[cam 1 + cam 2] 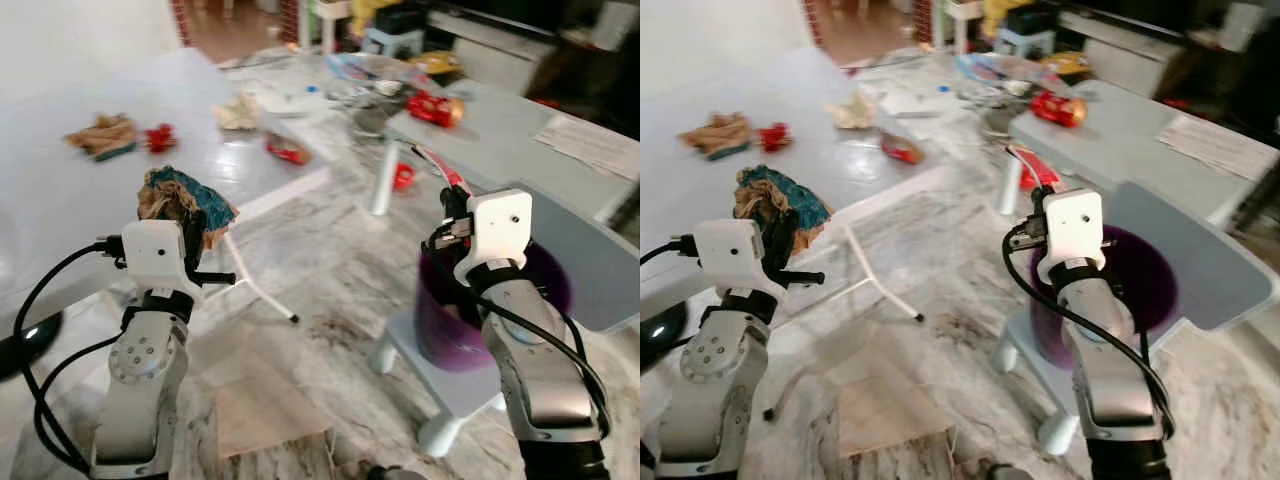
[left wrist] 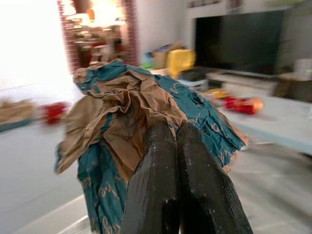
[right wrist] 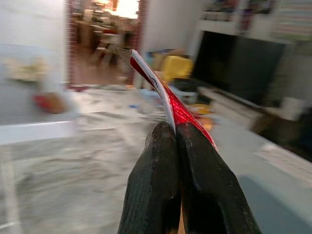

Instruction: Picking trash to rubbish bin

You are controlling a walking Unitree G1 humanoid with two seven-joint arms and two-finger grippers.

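The left pincer [image 1: 196, 238] squeezed a crumpled blue-and-brown paper wad [image 1: 184, 203]. The right pincer [image 1: 452, 205] pinched a flat red wrapper [image 1: 440, 167] above the purple plastic bin [image 1: 452, 335], likely ready to drop.

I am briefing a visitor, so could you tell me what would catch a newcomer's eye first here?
Probably the crumpled brown and teal paper wad, pinched in the left tool above the marble floor. Next, the thin red and white wrapper clamped in the right tool, just above the purple bin on a pale stool.

Marble floor [image 1: 330, 270], grey tables [image 1: 70, 190]
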